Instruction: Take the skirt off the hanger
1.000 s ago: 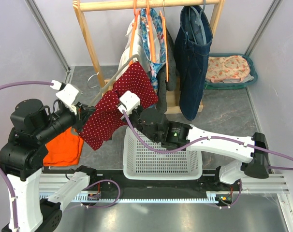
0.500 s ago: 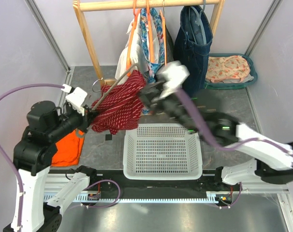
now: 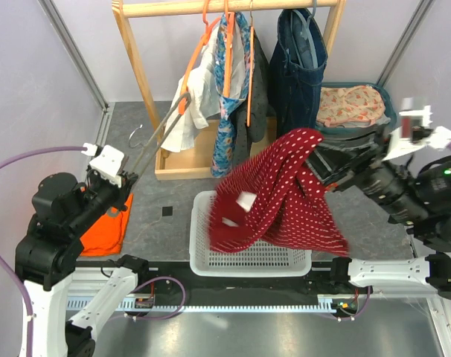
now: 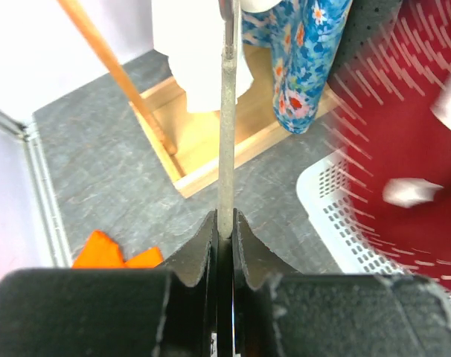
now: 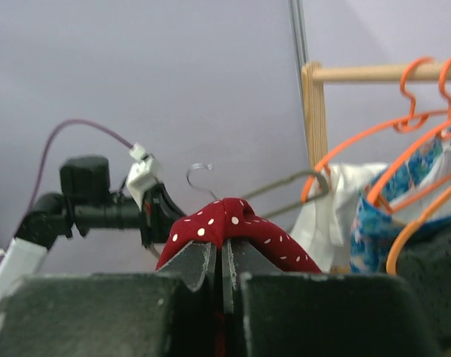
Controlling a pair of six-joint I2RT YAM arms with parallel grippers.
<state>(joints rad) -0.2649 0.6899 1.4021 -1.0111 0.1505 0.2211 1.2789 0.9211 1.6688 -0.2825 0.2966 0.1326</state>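
The red dotted skirt (image 3: 281, 193) is hanging in the air above the white basket (image 3: 202, 223), which is sitting at the middle of the near edge of the desk (image 3: 173, 195). Its lower folds are drooping over the basket's right half. The right pincer (image 3: 322, 154) is gripping the skirt at its top, and in the right wrist view the jaws are pressing tight together with a fold of the cloth (image 5: 233, 222) bunching over that pincer (image 5: 220, 251).

The grey hanger (image 3: 157, 137) is well apart from the skirt, toward the desk's left edge. It is bare and slanting up toward the wooden rack (image 3: 140, 67) at the far edge. The left pincer (image 3: 123, 181) is clamping the hanger's lower end, jaws closing snugly on the thin bar (image 4: 226, 111).

An orange cloth (image 3: 106, 230) is lying on the desk by the left edge, beside that arm.
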